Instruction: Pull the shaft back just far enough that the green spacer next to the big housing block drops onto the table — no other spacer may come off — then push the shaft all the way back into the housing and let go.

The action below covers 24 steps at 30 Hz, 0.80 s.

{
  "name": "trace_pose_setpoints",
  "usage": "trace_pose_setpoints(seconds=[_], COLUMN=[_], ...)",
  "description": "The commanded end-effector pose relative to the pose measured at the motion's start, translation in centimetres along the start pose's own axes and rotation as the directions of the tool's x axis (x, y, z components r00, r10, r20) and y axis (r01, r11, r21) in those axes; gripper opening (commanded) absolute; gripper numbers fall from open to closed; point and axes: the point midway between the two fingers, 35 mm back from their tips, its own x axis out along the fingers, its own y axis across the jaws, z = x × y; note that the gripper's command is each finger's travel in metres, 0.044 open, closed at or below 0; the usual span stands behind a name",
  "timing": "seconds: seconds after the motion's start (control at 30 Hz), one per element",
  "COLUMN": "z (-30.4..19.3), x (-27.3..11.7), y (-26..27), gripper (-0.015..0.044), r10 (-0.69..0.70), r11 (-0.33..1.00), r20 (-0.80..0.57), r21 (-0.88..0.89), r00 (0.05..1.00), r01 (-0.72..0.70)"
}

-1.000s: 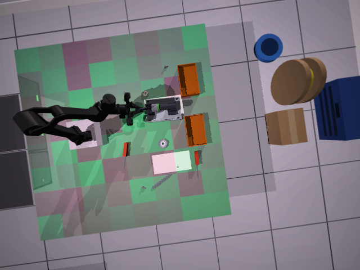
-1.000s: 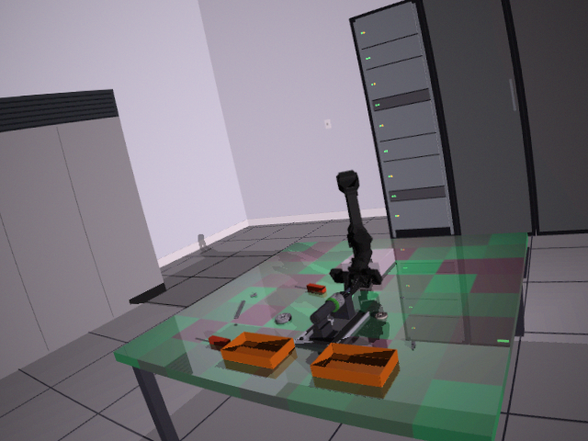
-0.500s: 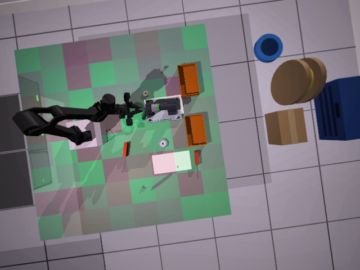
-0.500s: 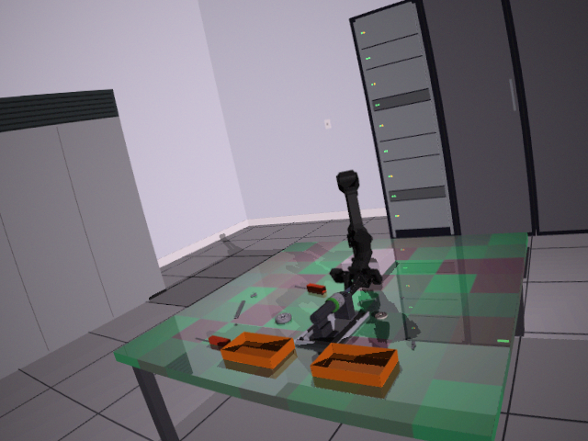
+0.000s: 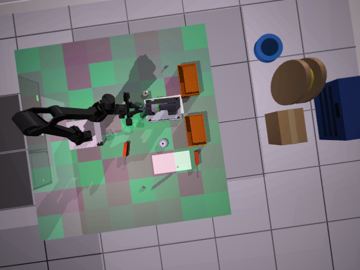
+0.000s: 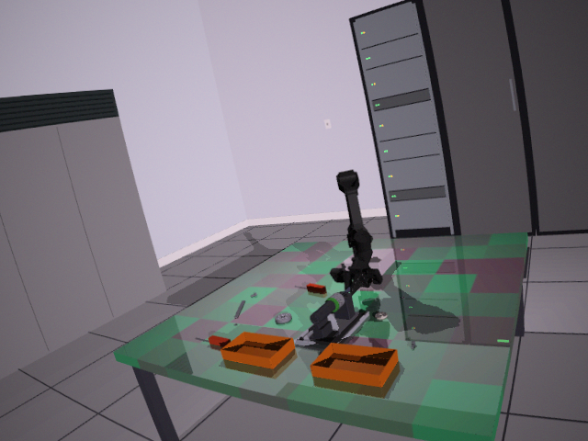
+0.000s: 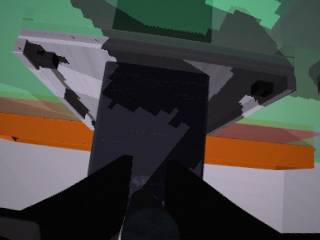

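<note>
One green spacer (image 5: 158, 107) (image 6: 337, 302) sits on the shaft line between grey spacers and the big dark housing block (image 5: 174, 108) (image 6: 322, 311), above the pale tray-like base (image 5: 181, 116) (image 6: 303, 342) (image 7: 165, 46). At the opposite end, the tool (image 5: 143, 109) (image 6: 350, 290) (image 7: 148, 168) is pinching the shaft's end (image 7: 150, 223) (a dark round knob in the wrist view). Two orange bins (image 5: 198, 78) (image 5: 205, 130) (image 6: 354, 377) (image 6: 246, 359) stand on the surface (image 5: 145, 206) (image 6: 456, 375) near the base, a red-handled screwdriver (image 5: 196, 157) (image 6: 219, 342) beside one.

Black jointed arm: bent, its forearm reaching over the table
Black two-fingered tool (image 5: 140, 109) (image 6: 348, 290) (image 7: 148, 168): angled downward, closed on something
Dark tapered fingertips: a narrow gap apart, both visible from the wrist
</note>
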Motion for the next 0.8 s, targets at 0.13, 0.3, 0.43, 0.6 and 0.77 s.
trace_pose_setpoints(seconds=[0.13,0.3,0.43,0.6,0.77], z=[0.16,0.19,0.22,0.25,0.29], x=[-0.18,-0.24,-0.28,-0.34,-0.40], y=[0.04,0.04,0.04,0.04,0.04], gripper=[0.0000,0.0000,0.0000,0.0000,0.0000], r10=[0.002,0.002,0.002,0.002,0.002], r11=[1.000,1.000,1.000,1.000,1.000], r20=[0.001,0.001,0.001,0.001,0.001], r21=[0.003,0.003,0.003,0.003,0.003], r00=[1.000,1.000,1.000,1.000,1.000], r01=[-0.002,-0.002,-0.002,-0.002,-0.002])
